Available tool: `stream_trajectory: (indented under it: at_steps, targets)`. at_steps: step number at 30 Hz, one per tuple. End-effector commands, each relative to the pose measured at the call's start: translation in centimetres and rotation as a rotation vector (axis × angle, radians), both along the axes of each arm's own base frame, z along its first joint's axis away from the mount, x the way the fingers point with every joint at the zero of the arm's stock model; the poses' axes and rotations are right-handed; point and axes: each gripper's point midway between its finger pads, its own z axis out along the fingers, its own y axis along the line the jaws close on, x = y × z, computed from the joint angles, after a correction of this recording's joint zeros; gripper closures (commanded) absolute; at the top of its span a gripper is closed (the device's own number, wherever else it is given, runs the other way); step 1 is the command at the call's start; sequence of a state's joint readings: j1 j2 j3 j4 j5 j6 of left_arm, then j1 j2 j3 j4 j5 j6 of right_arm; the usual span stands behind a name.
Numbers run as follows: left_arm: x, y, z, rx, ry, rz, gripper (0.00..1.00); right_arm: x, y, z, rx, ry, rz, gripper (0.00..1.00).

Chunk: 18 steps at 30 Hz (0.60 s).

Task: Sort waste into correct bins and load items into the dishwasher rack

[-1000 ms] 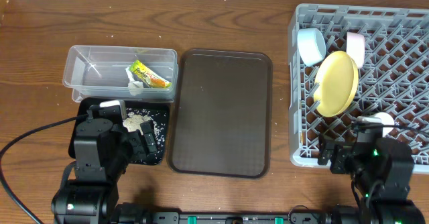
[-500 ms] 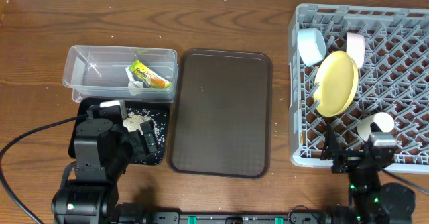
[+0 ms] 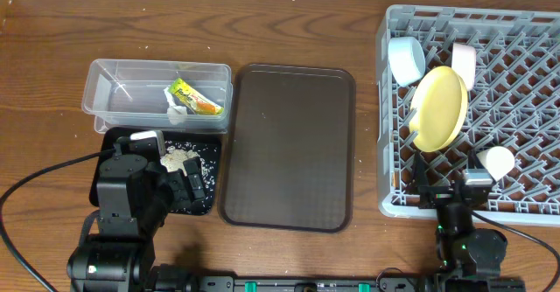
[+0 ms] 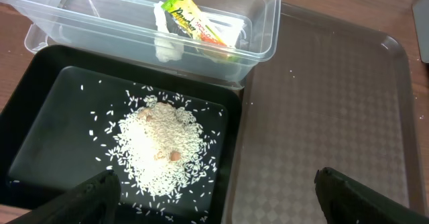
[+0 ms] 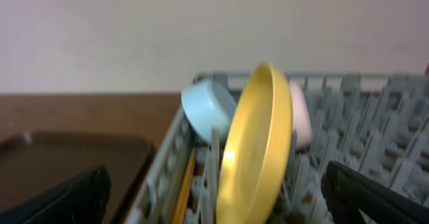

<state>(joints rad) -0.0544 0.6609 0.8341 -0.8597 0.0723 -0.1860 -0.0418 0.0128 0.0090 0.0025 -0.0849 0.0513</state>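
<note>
The left end effector (image 4: pixel 221 196), spread, hangs over rice (image 4: pixel 157 143) in the black tray (image 4: pixel 60 96). The right end effector (image 5: pixel 218 197), also spread, faces the yellow plate (image 5: pixel 258 150), which stands upright in the rack (image 3: pixel 385 178) by the counter's right edge. A bump could topple it.

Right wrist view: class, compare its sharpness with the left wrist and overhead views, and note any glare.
Right wrist view: soft throughout, the yellow plate and dishwasher rack blurred at their edges. Left wrist view: crisp, single rice grains distinct, a pale sheen on the black tray. Overhead view: sharp, evenly lit, no strong glare.
</note>
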Motion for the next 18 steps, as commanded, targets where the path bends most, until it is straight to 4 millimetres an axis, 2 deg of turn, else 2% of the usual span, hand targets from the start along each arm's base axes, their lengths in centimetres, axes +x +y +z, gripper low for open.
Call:
stream_trajectory:
  at_steps: [1, 3, 18]
  targets:
    - [-0.05, 0.0, -0.28, 0.0, 0.006, 0.001, 0.04, -0.04, -0.05, -1.07, -0.055, 0.037, -0.003, 0.01]
    - [-0.05, 0.0, -0.28, 0.0, 0.006, 0.001, 0.04, -0.08, -0.05, -1.8, -0.054, 0.067, -0.002, 0.01]
    - [-0.05, 0.0, -0.29, 0.0, 0.007, 0.001, 0.04, -0.07, -0.05, -1.76, -0.054, 0.066, -0.002, 0.01]
